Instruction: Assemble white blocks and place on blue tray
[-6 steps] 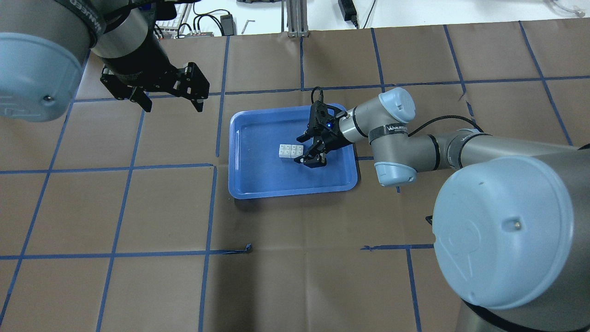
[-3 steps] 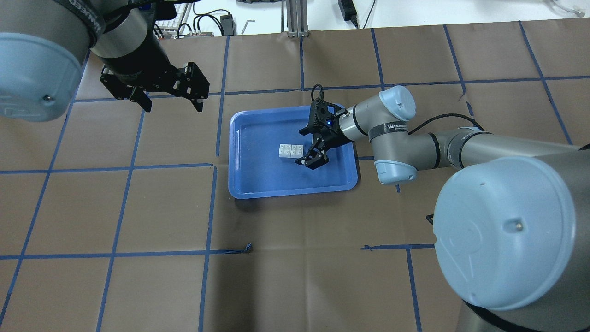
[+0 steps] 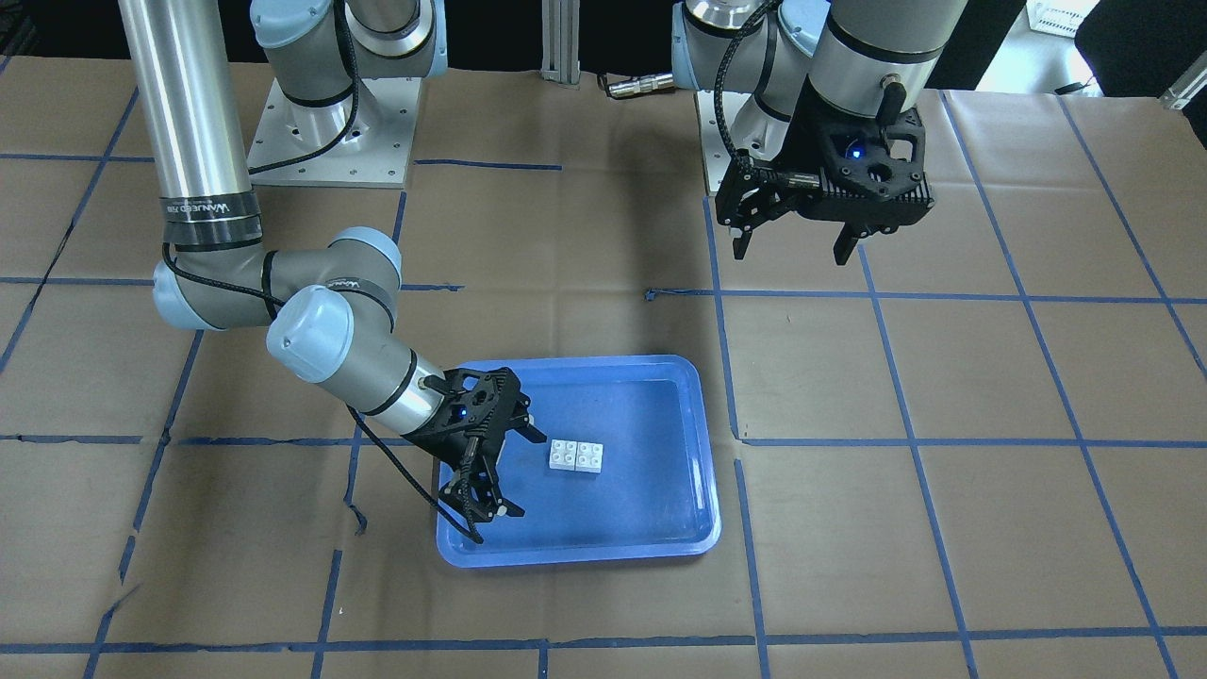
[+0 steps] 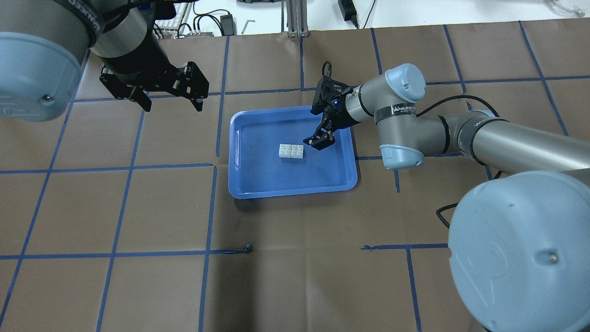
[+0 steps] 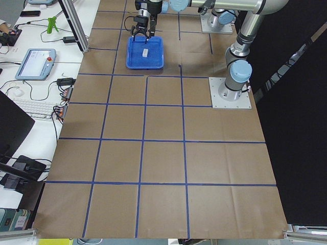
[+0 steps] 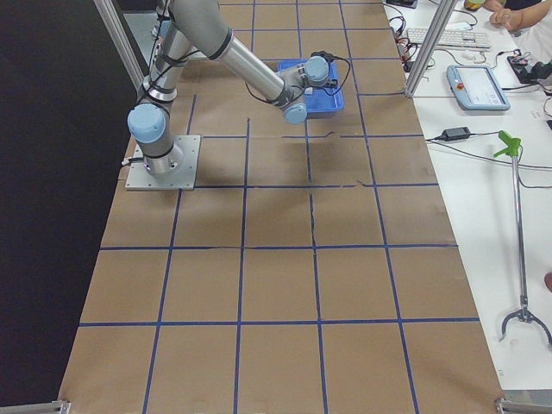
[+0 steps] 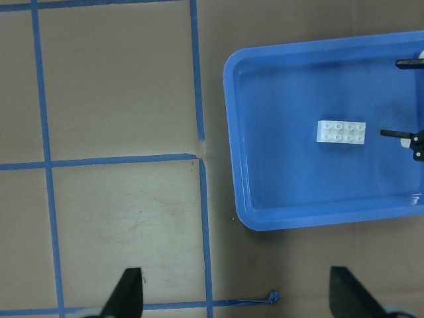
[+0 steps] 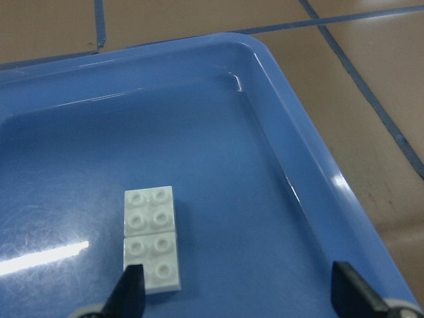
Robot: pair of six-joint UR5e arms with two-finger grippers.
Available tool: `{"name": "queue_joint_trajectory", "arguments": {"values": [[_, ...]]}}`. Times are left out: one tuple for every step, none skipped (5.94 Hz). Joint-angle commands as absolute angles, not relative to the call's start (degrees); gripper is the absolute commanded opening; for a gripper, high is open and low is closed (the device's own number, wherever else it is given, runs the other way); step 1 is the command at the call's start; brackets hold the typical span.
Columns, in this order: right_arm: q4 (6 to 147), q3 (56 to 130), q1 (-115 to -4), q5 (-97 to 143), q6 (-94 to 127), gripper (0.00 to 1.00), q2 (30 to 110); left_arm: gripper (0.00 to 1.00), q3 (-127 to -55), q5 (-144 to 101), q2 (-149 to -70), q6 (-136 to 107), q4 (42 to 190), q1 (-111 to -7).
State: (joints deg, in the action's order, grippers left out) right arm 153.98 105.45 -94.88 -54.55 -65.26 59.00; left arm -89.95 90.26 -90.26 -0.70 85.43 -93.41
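The two white blocks (image 4: 291,151) lie joined side by side, studs up, near the middle of the blue tray (image 4: 276,182). They also show in the front view (image 3: 577,455) and in both wrist views (image 7: 341,132) (image 8: 151,237). My right gripper (image 4: 318,128) is open and empty. It hovers over the tray's right part, just clear of the blocks (image 3: 524,473). My left gripper (image 4: 174,107) is open and empty. It hangs above the paper, to the left of the tray.
The table is covered in brown paper with a grid of blue tape (image 4: 209,207). Cables and a power brick (image 4: 348,9) lie beyond the far edge. The side views show a keyboard (image 5: 38,107) and a teach pendant (image 6: 479,86) on a bench.
My right gripper has drawn back from the blocks, rising toward the tray's far right corner, still open. The blocks stay put on the tray. The left arm has not moved.
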Motion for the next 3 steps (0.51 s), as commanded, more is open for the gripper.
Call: {"name": "queue_joint_trajectory", "arguments": {"values": [[142.2, 104.07, -92.56, -59.21, -65.13, 1.0, 64.21, 0.99, -90.0, 90.26, -90.26, -0.7, 85.43, -93.43], [135.07, 102.41, -91.77, -63.07, -64.52, 1.0, 66.86, 0.99, -90.0, 90.26, -90.26, -0.7, 85.43, -93.43], [128.3, 100.48, -90.45, -67.72, -60.77, 1.0, 69.58, 0.99, -90.0, 90.26, -90.26, -0.7, 85.43, -93.43]]}}
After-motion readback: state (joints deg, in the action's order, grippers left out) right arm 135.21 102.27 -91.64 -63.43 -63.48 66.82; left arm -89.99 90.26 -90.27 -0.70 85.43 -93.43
